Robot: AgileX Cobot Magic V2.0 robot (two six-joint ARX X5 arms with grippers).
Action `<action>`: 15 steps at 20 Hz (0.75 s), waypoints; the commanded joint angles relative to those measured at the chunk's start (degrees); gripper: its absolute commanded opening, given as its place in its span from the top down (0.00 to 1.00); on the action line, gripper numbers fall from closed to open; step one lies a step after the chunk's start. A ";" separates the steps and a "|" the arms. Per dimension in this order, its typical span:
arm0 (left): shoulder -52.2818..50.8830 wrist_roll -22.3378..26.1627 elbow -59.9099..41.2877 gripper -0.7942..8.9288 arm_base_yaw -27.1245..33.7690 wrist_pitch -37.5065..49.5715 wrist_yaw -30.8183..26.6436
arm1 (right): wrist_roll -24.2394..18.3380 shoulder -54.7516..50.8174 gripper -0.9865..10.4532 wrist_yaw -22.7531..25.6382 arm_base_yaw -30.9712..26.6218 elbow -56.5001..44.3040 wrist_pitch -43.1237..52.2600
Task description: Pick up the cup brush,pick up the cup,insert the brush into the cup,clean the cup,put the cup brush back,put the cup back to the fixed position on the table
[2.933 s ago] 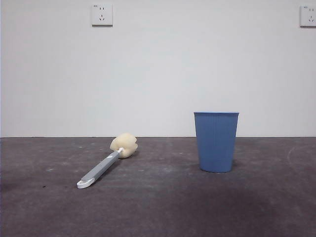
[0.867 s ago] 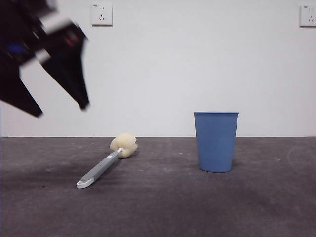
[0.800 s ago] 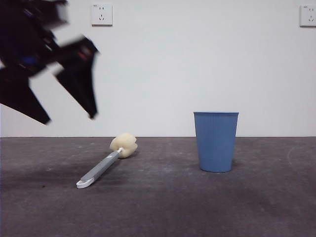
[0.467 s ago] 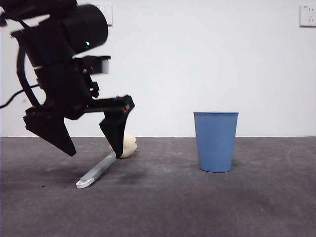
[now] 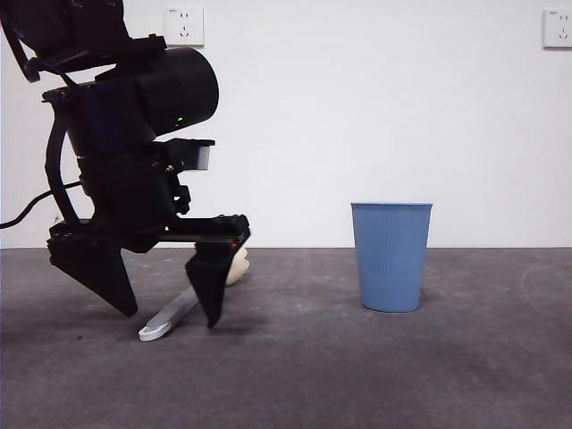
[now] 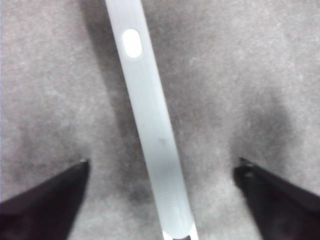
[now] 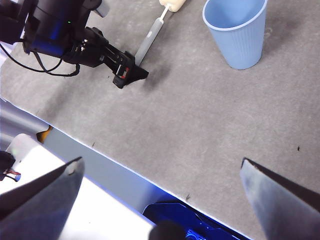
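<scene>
The left gripper [image 5: 165,308] is seen at lower left of the front view, jaws spread wide and holding nothing, straddling the grey handle of the cup brush [image 5: 176,309], which lies flat on the table [image 5: 357,375]. In the left wrist view the handle [image 6: 152,125] runs between the jaws, slightly off-centre and angled. The cup [image 5: 391,256] stands upright at centre right, well apart. The right gripper [image 7: 160,200] is parked high, jaws released. Risk: the slim handle may be pushed or rolled aside on closing, or the tips may be driven into the table, if descent is misjudged.
</scene>
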 commanded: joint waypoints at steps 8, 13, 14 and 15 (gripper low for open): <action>0.15 -1.42 -0.02 0.93 -1.09 -1.18 3.23 | 0.35 0.02 0.34 0.11 0.15 0.20 0.31; -2.91 -0.76 -0.02 0.93 -0.85 -3.13 2.97 | 1.75 1.03 0.34 0.09 0.15 0.20 0.31; -4.33 0.20 -0.02 0.93 -0.85 -3.39 2.97 | 1.86 1.81 0.34 -0.02 0.15 0.20 0.42; -6.05 0.55 -0.02 0.93 -0.87 -3.89 2.99 | 1.86 2.73 0.34 -0.17 0.15 0.20 0.81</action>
